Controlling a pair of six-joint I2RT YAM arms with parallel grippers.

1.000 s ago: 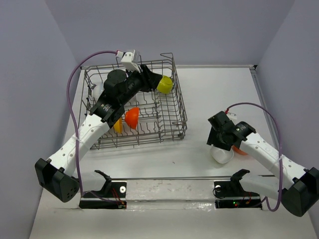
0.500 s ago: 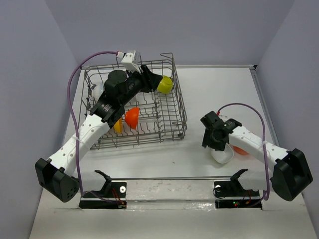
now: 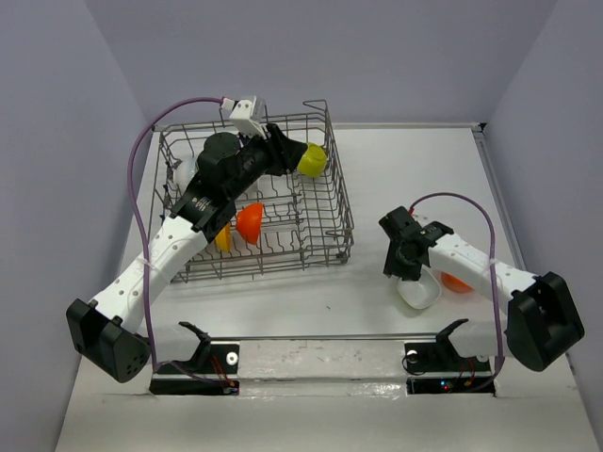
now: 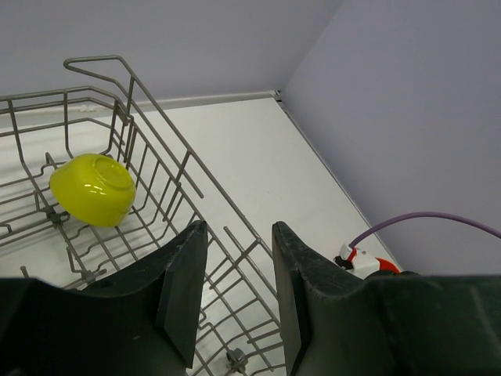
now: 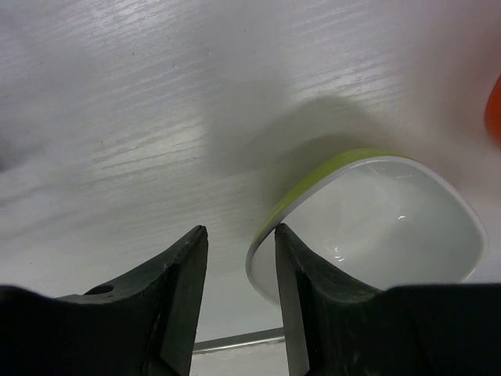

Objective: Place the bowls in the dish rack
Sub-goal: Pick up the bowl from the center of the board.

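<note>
One white squarish bowl [image 5: 376, 227] sits on the table [image 3: 396, 179], right of the dish rack [image 3: 336, 188]. My right gripper [image 5: 237, 229], narrowly parted, hovers at its rim. I judge it light and slippery; pinch the rim.

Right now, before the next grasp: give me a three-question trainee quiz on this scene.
1. True or false: the lime-green glossy plastic bowl sits inside the grey metal wire dish rack.
2. The right end effector is: A) shut on a bowl; B) open at the rim of the white squarish plastic bowl; C) inside the rack.
3. What colour is the round plastic bowl on the table beside the white one?
Key: 1 true; 2 B; 3 red-orange.
</note>
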